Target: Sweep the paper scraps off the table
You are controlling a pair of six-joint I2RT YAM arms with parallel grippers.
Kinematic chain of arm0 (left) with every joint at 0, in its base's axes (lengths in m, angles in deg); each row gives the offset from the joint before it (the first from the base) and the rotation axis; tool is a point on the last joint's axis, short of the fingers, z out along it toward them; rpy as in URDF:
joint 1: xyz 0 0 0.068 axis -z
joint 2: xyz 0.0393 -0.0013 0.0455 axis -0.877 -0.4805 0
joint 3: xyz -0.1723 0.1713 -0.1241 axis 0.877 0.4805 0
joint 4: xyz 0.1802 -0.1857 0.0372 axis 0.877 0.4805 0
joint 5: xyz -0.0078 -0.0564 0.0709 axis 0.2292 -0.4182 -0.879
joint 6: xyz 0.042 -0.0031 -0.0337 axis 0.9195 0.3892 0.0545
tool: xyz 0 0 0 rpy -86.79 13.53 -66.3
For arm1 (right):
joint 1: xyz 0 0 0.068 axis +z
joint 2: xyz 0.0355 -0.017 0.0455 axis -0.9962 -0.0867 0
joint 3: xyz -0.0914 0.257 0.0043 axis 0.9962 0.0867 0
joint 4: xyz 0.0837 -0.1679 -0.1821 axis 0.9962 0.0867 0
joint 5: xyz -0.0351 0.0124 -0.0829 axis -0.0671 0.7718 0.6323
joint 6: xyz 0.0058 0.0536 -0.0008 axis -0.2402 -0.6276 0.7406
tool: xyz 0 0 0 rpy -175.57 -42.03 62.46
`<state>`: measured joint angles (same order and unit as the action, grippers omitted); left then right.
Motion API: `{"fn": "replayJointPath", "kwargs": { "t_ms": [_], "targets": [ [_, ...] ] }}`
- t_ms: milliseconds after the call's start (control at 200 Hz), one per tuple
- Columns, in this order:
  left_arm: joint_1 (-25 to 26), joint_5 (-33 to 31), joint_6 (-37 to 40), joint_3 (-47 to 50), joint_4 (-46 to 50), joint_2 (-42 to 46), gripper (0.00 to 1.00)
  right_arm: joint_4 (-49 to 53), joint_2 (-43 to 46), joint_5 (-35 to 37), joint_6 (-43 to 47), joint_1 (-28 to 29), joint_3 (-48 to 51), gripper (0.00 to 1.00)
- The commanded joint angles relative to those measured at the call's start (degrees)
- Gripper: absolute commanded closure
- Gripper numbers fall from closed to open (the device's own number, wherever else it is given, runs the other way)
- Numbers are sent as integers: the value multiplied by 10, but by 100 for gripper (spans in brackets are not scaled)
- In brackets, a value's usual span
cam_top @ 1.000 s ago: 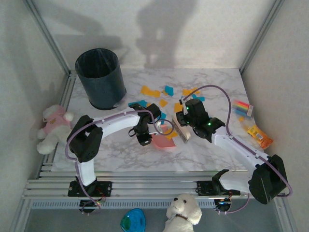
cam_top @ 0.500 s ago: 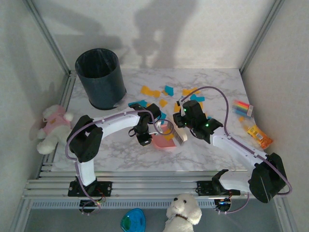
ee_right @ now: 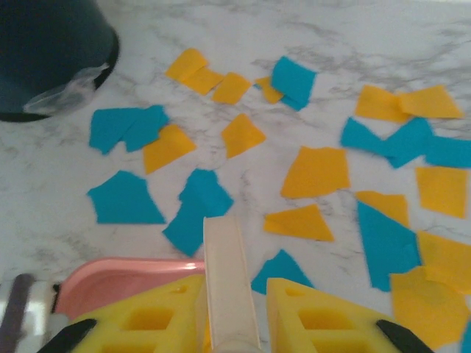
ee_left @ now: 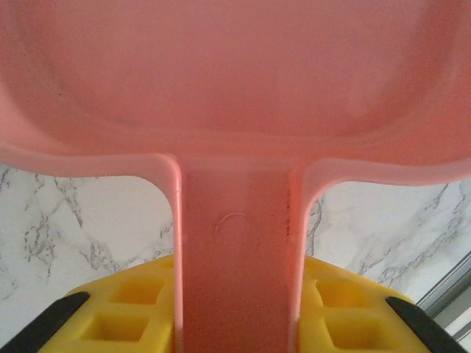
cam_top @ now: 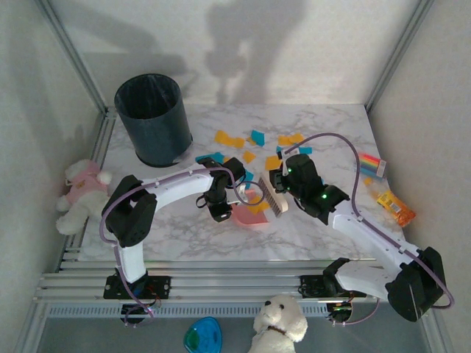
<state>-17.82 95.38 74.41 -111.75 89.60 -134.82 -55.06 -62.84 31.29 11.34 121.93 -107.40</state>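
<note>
Two grippers: both are clenched on tools, and neither touches paper directly.
Left gripper [ee_left: 235, 312]: jaws are closed around the stem handle of the pink dustpan [ee_left: 235, 88], whose back wall faces the wrist camera.
Right gripper [ee_right: 229, 323]: jaws are closed on the pale handle of the brush [ee_right: 229, 265]. From above, its bristle head sits just beside the pan's open side.
Paper scraps [ee_right: 316, 170]: orange-yellow and teal pieces lie flat on the far middle of the table [cam_top: 184, 235], beyond the brush and pan, some overlapping. A couple of orange ones appear to rest at the pan's mouth.
Handling: the scraps look very light, thin and limp, and they lie flush with the surface, so fingers have no edge to pinch. They are better moved with the bristles than gripped. A fast stroke could scatter them, and a raised pan lip could let them slide underneath.
Hold points: the brush handle and the pan stem, both already in hand.
Surface: the smooth marble pattern looks slick, so the pieces should glide easily.
Waste bin [cam_top: 153, 118]: dark and lined, at the far left corner, well apart from the pan.
Packets [cam_top: 370, 162]: these lie by the right edge, clear of the scraps.
</note>
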Motion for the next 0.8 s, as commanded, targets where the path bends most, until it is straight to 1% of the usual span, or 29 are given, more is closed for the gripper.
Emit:
{"fn": "replayJointPath", "kwargs": {
  "t_ms": [0, 75, 165, 471, 626, 796],
  "targets": [
    [3, -18, -14, 0, 9, -4, 100, -13, 16, 118, -9, 3, 5, 100],
    [3, -20, -16, 0, 7, -4, 100, -15, 16, 150, 1, 3, 6, 100],
    [3, -19, -19, -2, 8, -5, 100, -12, 8, 173, 12, 4, 4, 100],
    [-2, -25, -34, -22, 15, -24, 100, -18, -33, 183, 44, 1, 1, 100],
    [-3, -25, -36, -30, 16, -28, 100, -17, -59, 172, 56, -2, -9, 100],
    [-4, -25, -40, -36, 22, -35, 100, -18, -78, 127, 68, -3, -13, 100]
  ]
}}
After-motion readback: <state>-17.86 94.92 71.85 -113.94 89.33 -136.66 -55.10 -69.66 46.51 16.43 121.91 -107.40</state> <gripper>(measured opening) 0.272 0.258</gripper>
